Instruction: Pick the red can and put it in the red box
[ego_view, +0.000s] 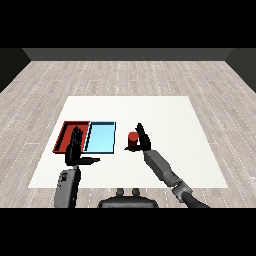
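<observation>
Nearest, the left hand (75, 148) hovers open with fingers straight, over the red tray's (64, 132) near edge. White table (175, 125) holds that tray and the light blue tray (102, 137) (side by side). Right hand (143, 139) is open beside the upright red can (132, 140), right of the blue tray.

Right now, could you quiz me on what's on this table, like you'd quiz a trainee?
1. True or false: the red can already lies inside the red tray.
2. Which tray is nearer the can: A) red, B) light blue?
3. Which hand is at the can?

Key:
1. False; it stands on the white table, right of both trays.
2. B.
3. The right hand; the left hand is over the red tray's near edge.
</observation>
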